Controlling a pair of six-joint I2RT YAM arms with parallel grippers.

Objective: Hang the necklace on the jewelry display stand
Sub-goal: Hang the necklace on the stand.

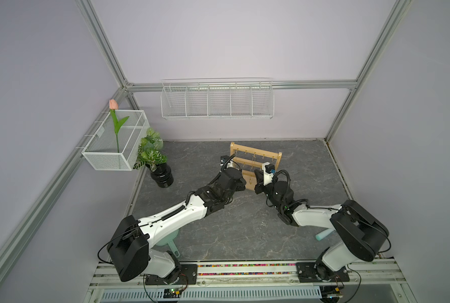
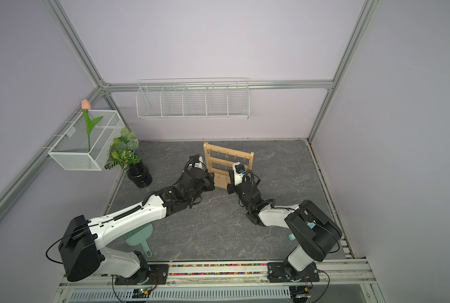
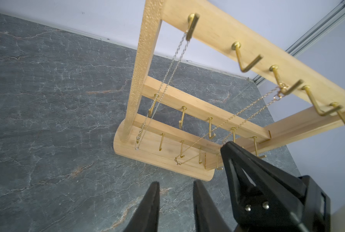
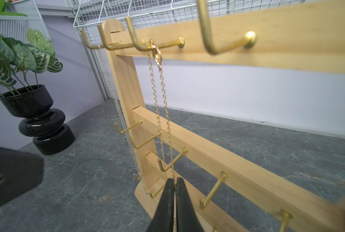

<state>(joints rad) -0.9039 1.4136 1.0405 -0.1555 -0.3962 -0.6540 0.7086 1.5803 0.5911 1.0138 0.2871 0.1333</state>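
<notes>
— What is hidden in both top views?

— The jewelry display stand (image 1: 254,154) is partly covered by the left arm (image 1: 174,215) and the right arm (image 1: 310,216); what hangs on it is too fine to be traced. A green scoop (image 2: 140,236) is half covered by the former, and a pale blue object (image 1: 323,234), mostly covered by the latter, cannot be named.

— And in the wrist views?

— Part of the gold necklace (image 4: 158,116) is lost between the pressed-together fingers of the right gripper (image 4: 175,179). The nearest hook (image 4: 204,26) is blurred. Of the left gripper (image 3: 176,183), only the finger ends are shown; the top rail (image 3: 213,35) is cut off.
</notes>
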